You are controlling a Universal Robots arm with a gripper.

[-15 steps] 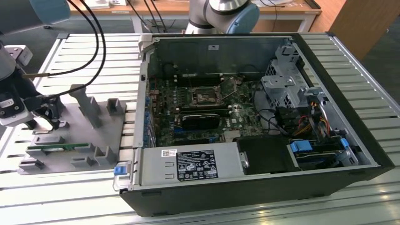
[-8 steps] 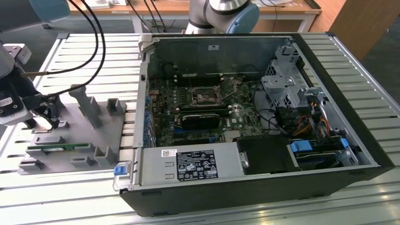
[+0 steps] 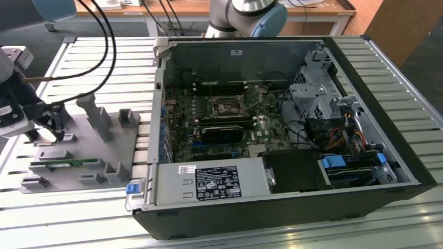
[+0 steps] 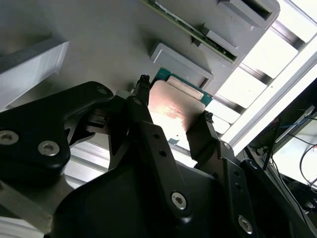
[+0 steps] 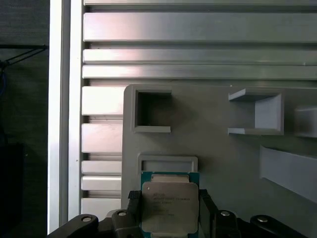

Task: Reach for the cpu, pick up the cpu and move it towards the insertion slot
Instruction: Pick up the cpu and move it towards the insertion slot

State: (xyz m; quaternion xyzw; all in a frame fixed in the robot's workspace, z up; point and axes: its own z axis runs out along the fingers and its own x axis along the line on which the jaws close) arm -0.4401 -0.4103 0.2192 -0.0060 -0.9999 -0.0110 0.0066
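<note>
The cpu (image 5: 170,206), a flat silver-topped square chip with a green rim, sits between my two black fingers in both wrist views, just over its seat on the grey fixture plate (image 5: 218,148). My gripper (image 5: 168,198) (image 4: 174,99) is shut on the cpu (image 4: 173,106), one finger against each side edge. In the exterior view my gripper (image 3: 59,136) stands over the far left end of the fixture plate (image 3: 104,155). The insertion slot (image 3: 225,107), a square socket with a shiny frame, lies on the motherboard inside the open computer case, well to the exterior view's right of my gripper.
A green memory stick (image 3: 66,162) lies in a holder on the fixture. Grey upright posts (image 3: 93,116) stand beside my gripper. The case wall (image 3: 161,104) rises between fixture and motherboard. A power supply (image 3: 207,182) and drive cage (image 3: 322,98) crowd the case. Cables (image 3: 104,46) hang above.
</note>
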